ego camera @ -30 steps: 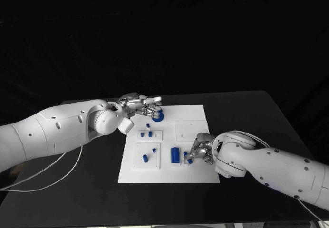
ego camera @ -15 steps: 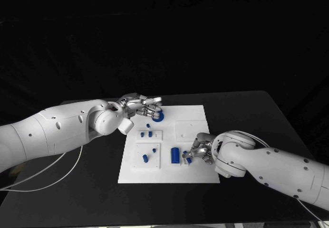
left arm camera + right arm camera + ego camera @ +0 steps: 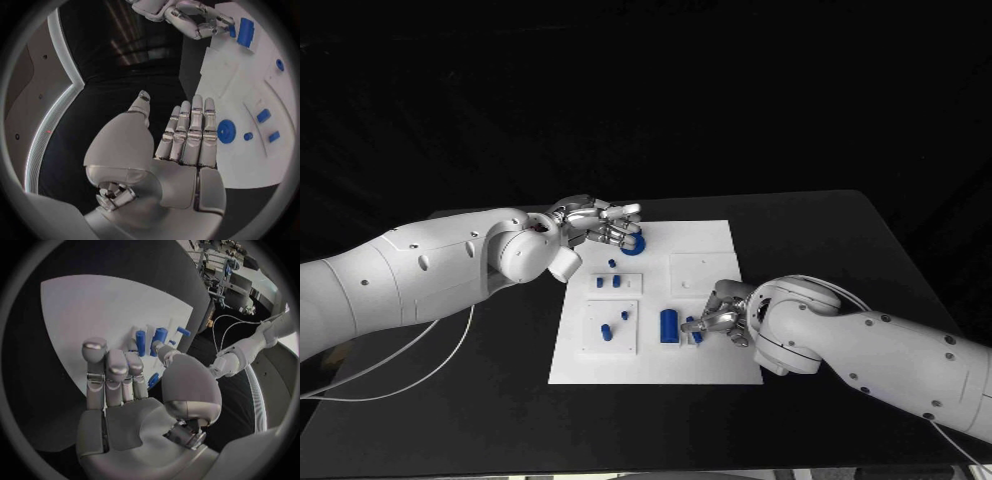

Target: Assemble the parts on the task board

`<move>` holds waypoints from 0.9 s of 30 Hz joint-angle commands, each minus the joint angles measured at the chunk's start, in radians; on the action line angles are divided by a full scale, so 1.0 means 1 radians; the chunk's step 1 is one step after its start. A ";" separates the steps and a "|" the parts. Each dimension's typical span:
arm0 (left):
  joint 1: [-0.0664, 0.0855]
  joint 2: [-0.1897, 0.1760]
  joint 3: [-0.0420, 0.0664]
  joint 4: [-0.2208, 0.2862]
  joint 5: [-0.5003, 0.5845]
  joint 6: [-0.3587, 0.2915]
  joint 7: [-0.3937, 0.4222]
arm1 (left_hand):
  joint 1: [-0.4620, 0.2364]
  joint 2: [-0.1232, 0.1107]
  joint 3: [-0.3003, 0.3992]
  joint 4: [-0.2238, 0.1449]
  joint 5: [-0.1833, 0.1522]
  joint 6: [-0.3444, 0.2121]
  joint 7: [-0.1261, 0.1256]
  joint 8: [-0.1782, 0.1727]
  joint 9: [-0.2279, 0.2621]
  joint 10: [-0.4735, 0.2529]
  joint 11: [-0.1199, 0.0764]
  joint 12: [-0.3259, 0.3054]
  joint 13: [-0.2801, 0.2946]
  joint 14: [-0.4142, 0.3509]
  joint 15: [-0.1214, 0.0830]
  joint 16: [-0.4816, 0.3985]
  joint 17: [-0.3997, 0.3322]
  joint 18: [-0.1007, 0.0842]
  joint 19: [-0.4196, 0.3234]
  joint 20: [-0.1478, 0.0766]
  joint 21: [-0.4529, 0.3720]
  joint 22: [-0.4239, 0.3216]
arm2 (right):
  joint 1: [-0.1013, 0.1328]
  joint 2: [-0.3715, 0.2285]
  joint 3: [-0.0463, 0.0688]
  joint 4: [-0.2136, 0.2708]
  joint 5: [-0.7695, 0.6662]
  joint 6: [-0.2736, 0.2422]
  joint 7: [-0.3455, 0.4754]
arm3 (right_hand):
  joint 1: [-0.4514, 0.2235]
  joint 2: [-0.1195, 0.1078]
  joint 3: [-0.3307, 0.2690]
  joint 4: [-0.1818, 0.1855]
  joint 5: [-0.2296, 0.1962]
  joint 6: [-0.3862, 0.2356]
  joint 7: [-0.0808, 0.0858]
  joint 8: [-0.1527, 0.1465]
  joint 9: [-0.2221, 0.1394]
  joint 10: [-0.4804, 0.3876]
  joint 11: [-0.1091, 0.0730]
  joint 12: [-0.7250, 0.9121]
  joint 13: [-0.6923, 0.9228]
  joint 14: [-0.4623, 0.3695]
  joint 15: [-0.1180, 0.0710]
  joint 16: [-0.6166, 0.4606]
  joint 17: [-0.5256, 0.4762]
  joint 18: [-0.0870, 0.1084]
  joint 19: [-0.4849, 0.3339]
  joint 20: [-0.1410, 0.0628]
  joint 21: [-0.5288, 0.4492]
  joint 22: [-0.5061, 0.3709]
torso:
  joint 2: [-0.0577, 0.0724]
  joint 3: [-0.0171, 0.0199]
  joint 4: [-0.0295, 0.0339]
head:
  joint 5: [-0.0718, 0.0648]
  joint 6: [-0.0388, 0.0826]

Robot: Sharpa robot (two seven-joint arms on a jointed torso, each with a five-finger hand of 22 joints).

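The left hand (image 3: 596, 222) hovered at the far left corner of the task board (image 3: 711, 240), fingers straight and apart, holding nothing, just beside the blue ring (image 3: 633, 244). The right hand (image 3: 718, 318) stood low at the near right of the board, beside the blue cylinder (image 3: 669, 324); whether it pinched a small part, I could not tell. I judged it should lower the part straight into its seat, slowly. I counted one ring, one cylinder, and several small blue pieces (image 3: 606, 330).
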 commanded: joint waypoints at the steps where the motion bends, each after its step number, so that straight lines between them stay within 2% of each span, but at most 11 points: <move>1: 0.001 0.001 0.001 0.001 -0.003 0.015 0.001 | -0.001 -0.011 0.000 0.004 -0.002 -0.009 0.000 -0.005 0.000 -0.005 0.000 -0.004 0.001 -0.009 0.001 -0.006 -0.001 -0.005 -0.004 0.006 -0.004 0.000 | -0.003 -0.005 -0.002 0.011 0.007 0.030 0.014 | -0.001 -0.008 0.001 0.007 -0.003 0.009 0.000 0.002 0.000 -0.001 0.002 -0.003 -0.001 0.000 -0.002 -0.006 0.000 0.004 0.055 -0.004 -0.002 -0.001 | 0.000 0.0005 -0.0005 | 0.001 -0.001; 7: 0.001 0.000 0.001 -0.001 -0.003 0.017 0.000 | 0.001 -0.014 0.000 0.007 -0.002 -0.009 0.001 -0.005 0.000 -0.006 0.001 -0.004 0.001 -0.010 0.001 -0.006 -0.001 -0.005 -0.004 0.006 -0.005 0.000 | -0.003 -0.019 -0.002 0.024 0.007 0.043 0.010 | 0.000 -0.009 -0.001 0.020 -0.015 0.010 -0.001 0.002 0.001 -0.001 0.002 -0.004 -0.002 0.000 -0.003 -0.006 0.000 0.004 0.055 -0.005 -0.003 -0.001 | 0.000 -0.0002 -0.0025 | 0.001 0.000; 19: 0.001 0.001 0.001 -0.002 -0.004 0.019 -0.002 | 0.004 -0.017 0.003 0.012 -0.002 -0.009 0.001 -0.005 0.000 -0.006 0.001 -0.004 0.001 -0.011 0.002 -0.006 -0.001 -0.005 -0.005 0.006 -0.005 0.000 | -0.003 -0.026 -0.001 0.038 0.010 0.051 0.011 | 0.003 -0.003 0.004 0.022 -0.014 0.011 -0.001 0.002 0.000 -0.002 0.002 -0.005 -0.003 0.000 -0.003 -0.008 -0.001 0.004 0.055 -0.005 -0.005 -0.002 | 0.000 0.0003 0.0002 | -0.001 0.000; 21: 0.001 0.000 0.001 -0.002 -0.004 0.019 -0.002 | 0.004 -0.017 0.003 0.012 -0.002 -0.009 0.001 -0.005 0.000 -0.006 0.001 -0.004 0.001 -0.011 0.002 -0.006 -0.001 -0.005 -0.005 0.006 -0.005 0.000 | -0.003 -0.027 -0.001 0.037 0.011 0.049 0.012 | 0.005 0.002 0.008 0.017 -0.006 0.011 -0.001 0.002 0.000 -0.001 0.001 -0.004 -0.003 0.000 -0.003 -0.007 -0.001 0.004 0.055 -0.005 -0.005 -0.002 | 0.000 0.0005 -0.0002 | 0.001 0.001; 23: 0.001 0.000 0.001 -0.002 -0.004 0.019 -0.002 | 0.004 -0.017 0.003 0.012 -0.002 -0.009 0.001 -0.005 0.000 -0.006 0.001 -0.004 0.001 -0.011 0.002 -0.006 -0.001 -0.005 -0.005 0.006 -0.005 0.000 | -0.003 -0.029 -0.001 0.035 0.011 0.048 0.012 | 0.010 0.011 0.016 -0.003 0.004 0.011 -0.002 0.002 0.000 -0.001 0.001 -0.004 -0.003 0.000 -0.004 -0.007 -0.001 0.004 0.055 -0.005 -0.006 -0.003 | 0.000 0.0007 -0.0004 | 0.001 0.001; 27: 0.001 0.000 0.001 -0.002 -0.006 0.015 0.002 | 0.004 -0.017 0.003 0.012 -0.002 -0.009 0.001 -0.005 0.000 -0.006 0.001 -0.004 0.001 -0.011 0.002 -0.006 -0.001 -0.005 -0.005 0.006 -0.005 0.000 | -0.003 -0.036 -0.001 0.030 0.009 0.032 0.017 | 0.006 0.014 0.028 -0.026 0.018 0.011 -0.002 0.002 0.000 -0.001 0.000 -0.004 -0.003 0.000 -0.004 -0.007 -0.001 0.003 0.055 -0.006 -0.005 -0.003 | 0.000 0.0008 -0.0008 | 0.002 0.002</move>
